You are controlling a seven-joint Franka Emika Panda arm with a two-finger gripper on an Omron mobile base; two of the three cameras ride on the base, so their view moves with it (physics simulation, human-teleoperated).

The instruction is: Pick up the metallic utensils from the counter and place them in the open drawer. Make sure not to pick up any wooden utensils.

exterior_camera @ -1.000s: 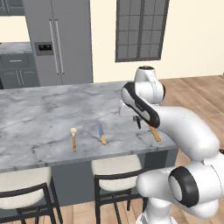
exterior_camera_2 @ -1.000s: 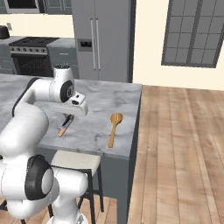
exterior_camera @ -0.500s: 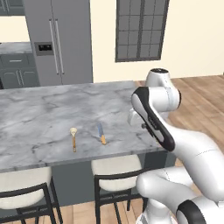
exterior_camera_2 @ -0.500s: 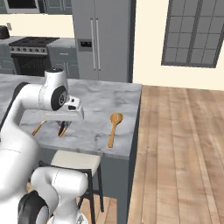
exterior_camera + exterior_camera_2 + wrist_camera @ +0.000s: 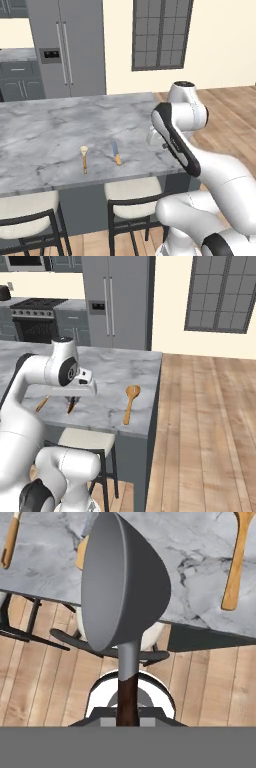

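My gripper [image 5: 128, 712] is shut on the thin dark handle of the round grey-headed utensil [image 5: 122, 582], which hangs over the front edge of the marble counter [image 5: 45, 130]. The knife [image 5: 116, 152], grey-blue blade and orange handle, lies near that edge; in the hand view the grey head hides most of the knife [image 5: 80, 556]. My hand [image 5: 75, 387] hovers high up, well back from the knife [image 5: 71, 405]. The cream-headed small spoon [image 5: 84, 157] lies left of the knife. The large wooden spoon [image 5: 131, 401] lies to the right, near the counter's end. The open drawer is out of view.
Two stools [image 5: 135, 192] stand under the counter's front edge, directly below my hand. A fridge [image 5: 117, 301] and a stove [image 5: 35, 318] line the back wall. Wooden floor [image 5: 200, 426] stretches right of the counter's end.
The arm has swung its elbow toward the cameras, and the hand has drawn back toward my base. The jaws stayed shut.
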